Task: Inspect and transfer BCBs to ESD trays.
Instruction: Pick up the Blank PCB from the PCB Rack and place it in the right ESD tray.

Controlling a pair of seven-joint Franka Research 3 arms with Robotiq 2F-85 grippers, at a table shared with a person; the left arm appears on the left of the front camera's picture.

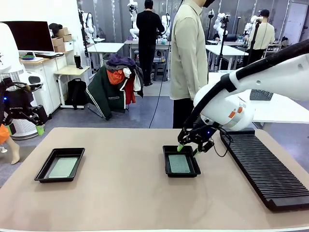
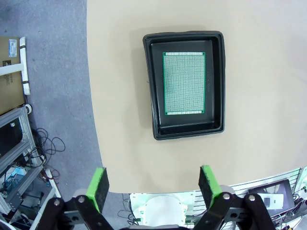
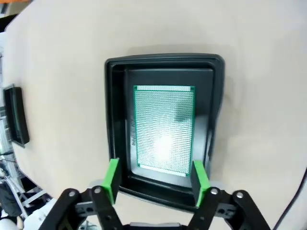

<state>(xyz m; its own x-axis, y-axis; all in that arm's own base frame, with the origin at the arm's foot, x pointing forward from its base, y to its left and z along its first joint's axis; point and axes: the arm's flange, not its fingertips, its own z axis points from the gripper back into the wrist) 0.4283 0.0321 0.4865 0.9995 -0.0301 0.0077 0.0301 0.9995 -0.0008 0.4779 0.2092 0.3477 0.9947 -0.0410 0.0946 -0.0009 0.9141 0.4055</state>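
Lying flat in right tray (image 3: pixel 217 96), green board (image 3: pixel 163 127), parted fingers (image 3: pixel 112 176) above.

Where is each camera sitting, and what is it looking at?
Front view: sits between the arms, looks across the table at a person; right gripper over the right ESD tray.
Left wrist view: looks down on the left ESD tray and its BCB; left gripper open.
Right wrist view: looks down on the right ESD tray, right gripper open.
Shared: the front view shows both trays.
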